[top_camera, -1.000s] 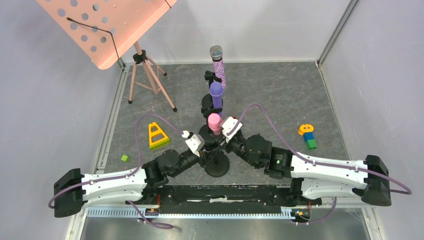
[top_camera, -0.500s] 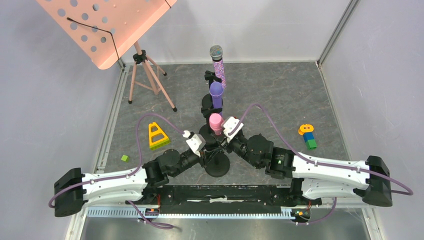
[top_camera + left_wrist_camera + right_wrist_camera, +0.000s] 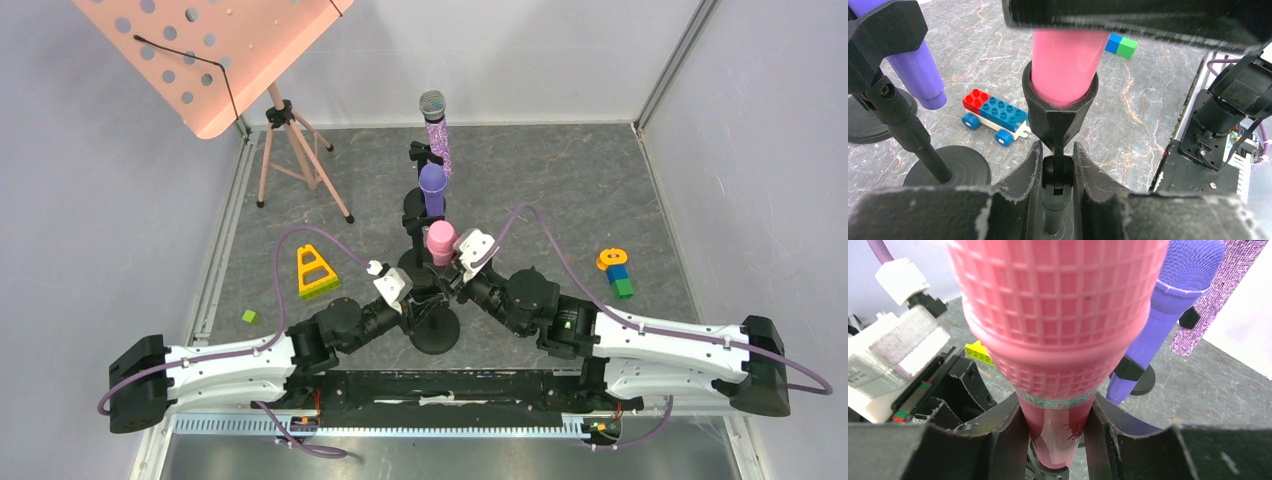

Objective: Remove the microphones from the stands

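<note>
The pink microphone (image 3: 440, 241) sits in the clip of the stand (image 3: 1060, 107), near the middle of the table's (image 3: 560, 190) near edge. The left hand (image 3: 1057, 157) pinches the stand's stem just under the clip. The right hand (image 3: 1055, 417) pinches the microphone's handle below its head.

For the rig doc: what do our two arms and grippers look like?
Left arm and right arm match: long white links, bulky black joints. A purple cable loops along each to a white wrist block. A green light glows on the right arm. The fingers are black, blunt, with rough pale-flecked edges.
</note>
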Action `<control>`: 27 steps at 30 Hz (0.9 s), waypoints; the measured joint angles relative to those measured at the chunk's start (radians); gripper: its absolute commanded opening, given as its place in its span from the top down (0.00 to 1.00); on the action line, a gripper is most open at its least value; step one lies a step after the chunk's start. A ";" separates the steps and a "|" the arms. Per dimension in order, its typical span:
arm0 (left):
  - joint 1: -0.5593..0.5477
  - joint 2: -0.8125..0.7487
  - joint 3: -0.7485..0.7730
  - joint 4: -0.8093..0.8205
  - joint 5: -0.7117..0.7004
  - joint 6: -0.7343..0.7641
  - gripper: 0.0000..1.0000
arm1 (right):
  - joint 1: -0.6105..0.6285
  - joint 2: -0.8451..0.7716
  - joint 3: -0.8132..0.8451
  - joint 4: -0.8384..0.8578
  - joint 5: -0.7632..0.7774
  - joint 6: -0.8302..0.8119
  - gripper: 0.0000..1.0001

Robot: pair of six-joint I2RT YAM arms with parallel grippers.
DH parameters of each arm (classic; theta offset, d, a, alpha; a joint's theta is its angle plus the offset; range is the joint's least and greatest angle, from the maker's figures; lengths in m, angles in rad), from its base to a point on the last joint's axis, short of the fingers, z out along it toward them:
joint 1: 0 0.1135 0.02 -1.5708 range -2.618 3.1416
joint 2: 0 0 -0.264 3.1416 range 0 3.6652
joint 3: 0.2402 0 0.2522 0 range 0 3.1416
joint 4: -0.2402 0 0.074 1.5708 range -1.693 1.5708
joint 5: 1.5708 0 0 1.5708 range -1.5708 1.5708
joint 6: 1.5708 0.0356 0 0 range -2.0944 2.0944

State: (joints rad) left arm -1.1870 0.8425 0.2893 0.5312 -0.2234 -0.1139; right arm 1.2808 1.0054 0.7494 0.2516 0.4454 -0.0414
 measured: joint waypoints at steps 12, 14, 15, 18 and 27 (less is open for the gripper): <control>0.000 0.007 0.007 -0.007 -0.003 0.000 0.91 | 0.002 -0.083 0.013 0.095 0.024 0.005 0.90; 0.000 0.006 0.009 -0.012 -0.003 0.000 0.76 | 0.002 -0.102 0.014 0.100 0.039 -0.001 0.90; 0.000 0.006 0.013 -0.018 -0.002 0.000 0.72 | 0.002 -0.111 0.014 0.100 0.049 -0.005 0.90; 0.000 0.002 0.026 -0.045 0.000 -0.002 0.59 | 0.002 -0.138 0.014 0.098 0.094 -0.017 0.89; 0.001 -0.027 0.037 -0.198 0.009 -0.018 0.40 | 0.001 -0.197 0.014 0.006 0.361 -0.043 0.91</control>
State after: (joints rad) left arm -1.1862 0.8158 0.3260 0.3332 -0.2146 -0.1322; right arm 1.2819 0.8082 0.7635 0.2573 0.8066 -0.0845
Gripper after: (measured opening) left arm 0.550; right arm 0.437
